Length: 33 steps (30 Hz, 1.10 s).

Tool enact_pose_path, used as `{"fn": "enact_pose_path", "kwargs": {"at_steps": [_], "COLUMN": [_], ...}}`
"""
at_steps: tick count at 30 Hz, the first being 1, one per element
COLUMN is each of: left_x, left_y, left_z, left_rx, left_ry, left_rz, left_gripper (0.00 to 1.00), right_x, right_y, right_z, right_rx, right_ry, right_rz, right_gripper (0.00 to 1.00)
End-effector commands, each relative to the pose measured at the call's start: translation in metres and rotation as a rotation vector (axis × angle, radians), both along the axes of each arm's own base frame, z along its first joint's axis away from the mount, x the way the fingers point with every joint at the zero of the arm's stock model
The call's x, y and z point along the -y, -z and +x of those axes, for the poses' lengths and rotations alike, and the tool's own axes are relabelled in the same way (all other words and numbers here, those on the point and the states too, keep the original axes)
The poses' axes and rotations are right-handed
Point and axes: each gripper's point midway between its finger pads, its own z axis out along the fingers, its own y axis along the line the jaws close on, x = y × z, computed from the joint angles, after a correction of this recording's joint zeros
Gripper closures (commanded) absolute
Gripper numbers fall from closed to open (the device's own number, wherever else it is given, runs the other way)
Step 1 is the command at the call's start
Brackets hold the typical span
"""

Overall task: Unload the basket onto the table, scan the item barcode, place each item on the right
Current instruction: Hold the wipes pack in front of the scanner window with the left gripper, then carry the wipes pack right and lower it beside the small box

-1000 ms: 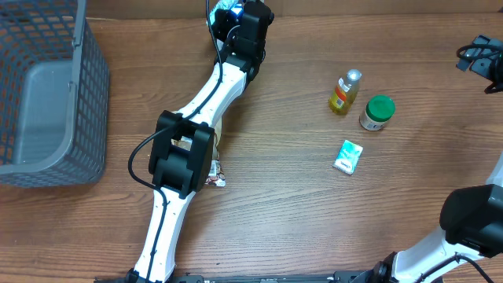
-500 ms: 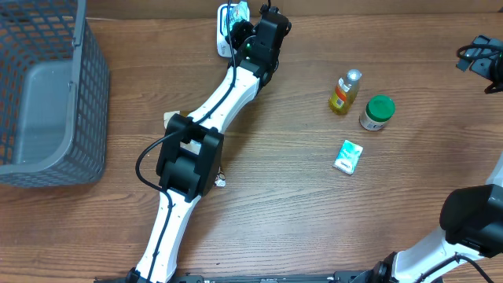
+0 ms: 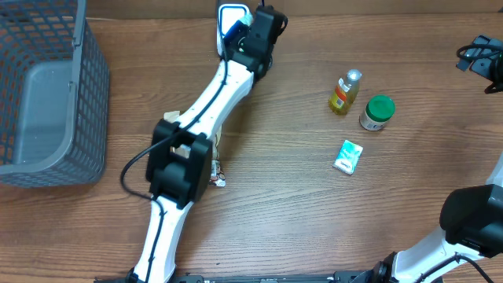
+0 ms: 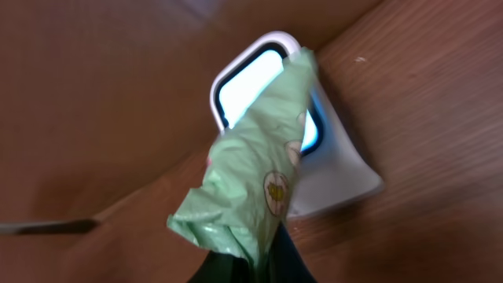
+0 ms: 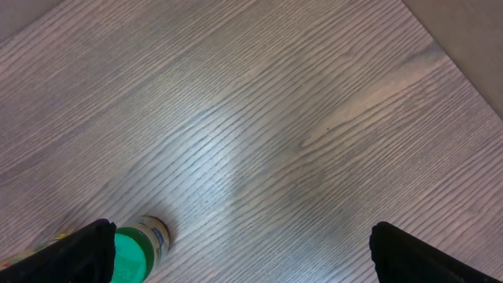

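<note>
Holding the green packet [image 4: 259, 181] clamped, your left gripper [image 4: 245, 266] is in front of the scanner [image 4: 338, 179] at upper centre, arm stretched diagonally.

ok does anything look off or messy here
Only the green packet: the left gripper holds it crumpled and twisted in front of the scanner window, and no barcode shows on it. Nothing looks spilled or broken.

My left arm [image 3: 206, 94] extends diagonally from the near table edge to the far edge, with the elbow bent mid-span. My left gripper [image 4: 250, 253] is clamped on a green pouch [image 4: 251, 181]. Its fingertips are mostly hidden and appear fully closed. My right arm [image 3: 471, 220] stands at the right edge. My right gripper [image 5: 244, 248] points downward, jaws spread wide, holding nothing.
</note>
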Motion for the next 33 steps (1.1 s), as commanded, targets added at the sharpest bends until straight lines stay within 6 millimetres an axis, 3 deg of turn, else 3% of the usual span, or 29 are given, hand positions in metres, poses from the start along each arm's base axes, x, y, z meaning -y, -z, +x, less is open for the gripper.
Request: {"fn": "enact_pose_path", "kwargs": {"at_steps": [1, 4, 6, 7, 8, 14, 23, 28, 33], "left_x": [0.030, 0.032, 0.032, 0.034, 0.035, 0.040, 0.062, 0.074, 0.088], "left_y": [-0.082, -0.088, -0.082, -0.069, -0.062, -0.016, 0.049, 0.068, 0.076], "left_z": [-0.034, -0.073, -0.104, -0.134, -0.149, -0.216, -0.274, -0.292, -0.296], "left_rx": [-0.006, -0.147, -0.279, -0.424, -0.498, -0.833, -1.006, -1.031, -1.018], "left_ry": [0.066, 0.051, 0.016, -0.031, -0.059, -0.212, -0.222, -0.225, -0.191], "left_rz": [-0.395, -0.512, -0.578, -0.634, -0.657, -0.680, -0.570, -0.546, -0.552], "left_gripper": [0.95, 0.95, 0.96, 0.96, 0.96, 0.96, 0.96, 0.96, 0.96], "right_x": [0.002, 0.002, 0.002, 0.002, 0.002, 0.002, 0.002, 0.002, 0.002], "right_y": [-0.006, -0.006, -0.006, -0.006, -0.006, -0.006, -0.006, -0.006, -0.006], "right_z": [0.000, 0.000, 0.000, 0.000, 0.000, 0.000, 0.000, 0.000, 0.000], "right_rx": [0.018, 0.018, 0.018, 0.018, 0.018, 0.018, 0.018, 0.018, 0.018], "right_ry": [0.008, 0.008, 0.008, 0.008, 0.008, 0.008, 0.008, 0.008, 0.008], "right_rz": [-0.012, -0.012, -0.012, -0.012, -0.012, -0.012, -0.012, -0.012, -0.012], "right_gripper": [0.00, 0.00, 0.00, 0.00, 0.00, 0.00, 0.00, 0.00, 0.00]}}
